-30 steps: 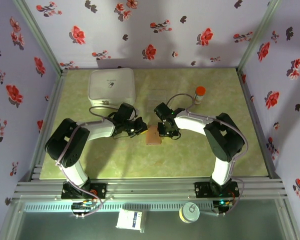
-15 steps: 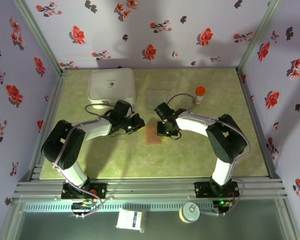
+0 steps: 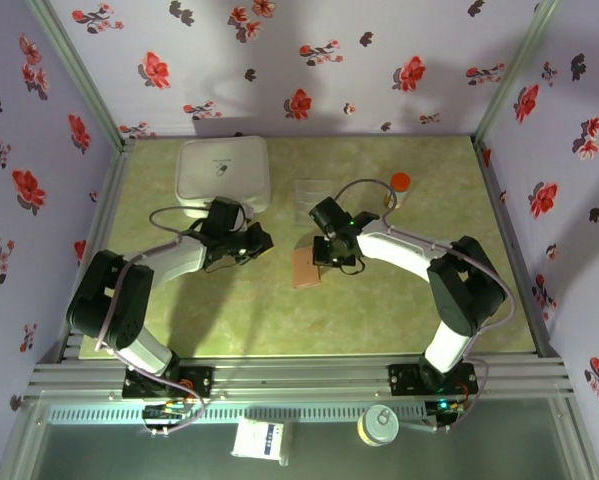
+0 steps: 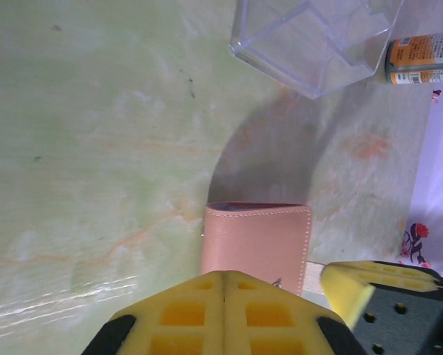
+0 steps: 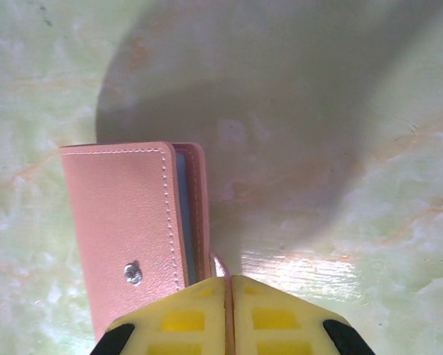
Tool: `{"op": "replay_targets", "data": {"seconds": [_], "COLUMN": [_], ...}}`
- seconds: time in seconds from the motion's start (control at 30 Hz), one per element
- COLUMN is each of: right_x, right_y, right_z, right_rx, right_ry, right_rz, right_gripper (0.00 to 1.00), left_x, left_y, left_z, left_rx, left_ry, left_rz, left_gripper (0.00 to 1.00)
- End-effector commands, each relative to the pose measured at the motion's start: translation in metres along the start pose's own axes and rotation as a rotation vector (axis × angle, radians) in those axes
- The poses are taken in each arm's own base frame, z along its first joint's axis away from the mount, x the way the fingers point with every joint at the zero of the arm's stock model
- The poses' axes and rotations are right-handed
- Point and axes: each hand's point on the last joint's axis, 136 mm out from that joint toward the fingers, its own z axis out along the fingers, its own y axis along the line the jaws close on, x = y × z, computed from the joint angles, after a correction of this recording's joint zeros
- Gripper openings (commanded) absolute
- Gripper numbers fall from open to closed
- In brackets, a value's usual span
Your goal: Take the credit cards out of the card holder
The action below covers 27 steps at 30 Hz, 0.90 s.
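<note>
Two robot arms met over a pale green table (image 3: 399, 300) inside a booth papered with red flowers. The card holder (image 3: 306, 266), a small tan-pink leather wallet, lay near the middle of the table between the two grippers, folded almost shut.

The right gripper (image 3: 325, 257) sat at the wallet's right edge with its yellow pads pressed together. In the right wrist view, a thin pink leather tab (image 5: 220, 264) ran from the card holder (image 5: 129, 222) into the seam of the right gripper (image 5: 228, 285), which appeared to be clenched on it. A metal snap stud (image 5: 133, 273) showed on the top flap, and a grey-blue layer (image 5: 180, 214) was visible in the narrow gap between the flaps; whether that was a card or the lining could not be told.

The left gripper (image 3: 261, 243) was pinched closed and grasped nothing, hanging just to the left of the wallet and apart from it. From the left wrist camera, the left gripper (image 4: 222, 285) pointed at the card holder (image 4: 256, 240), with one yellow pad of the right gripper (image 4: 350, 285) at the wallet's corner.

Farther back stood a clear plastic tray (image 3: 314, 193), an orange-capped bottle (image 3: 399, 187) to its right, and a white rounded box (image 3: 224, 172) at the far left. The tray (image 4: 310, 37) and the bottle (image 4: 421, 58) also appeared beyond the wallet in the left wrist view
</note>
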Motion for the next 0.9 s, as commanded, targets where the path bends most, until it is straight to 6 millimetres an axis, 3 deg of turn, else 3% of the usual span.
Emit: {"op": "replay_targets", "data": {"seconds": [0.0,0.33,0.63,0.87], "right_x": [-0.008,-0.008,-0.008,-0.006], "right_y": [0.018,0.049,0.070,0.063], "right_z": [-0.022,-0.030,-0.033,-0.036], "right_rx": [-0.023,-0.019,-0.030,-0.004], "right_ry": [-0.031,-0.029,-0.019,-0.022], "right_rz": [-0.011,-0.061,-0.102,-0.126], "right_gripper": [0.09,0.10,0.10,0.11], "left_x": [0.002,0.002,0.005,0.010], "left_y": [0.007,0.023,0.022,0.027], "left_z": [-0.013,-0.027,-0.031,-0.024], "left_rx": [-0.002,-0.036,-0.028,-0.036], "left_ry": [-0.001,-0.002,-0.004,0.023], "left_rz": [0.018,0.027,0.044,0.027], "left_gripper": [0.02,0.02,0.02,0.02]}}
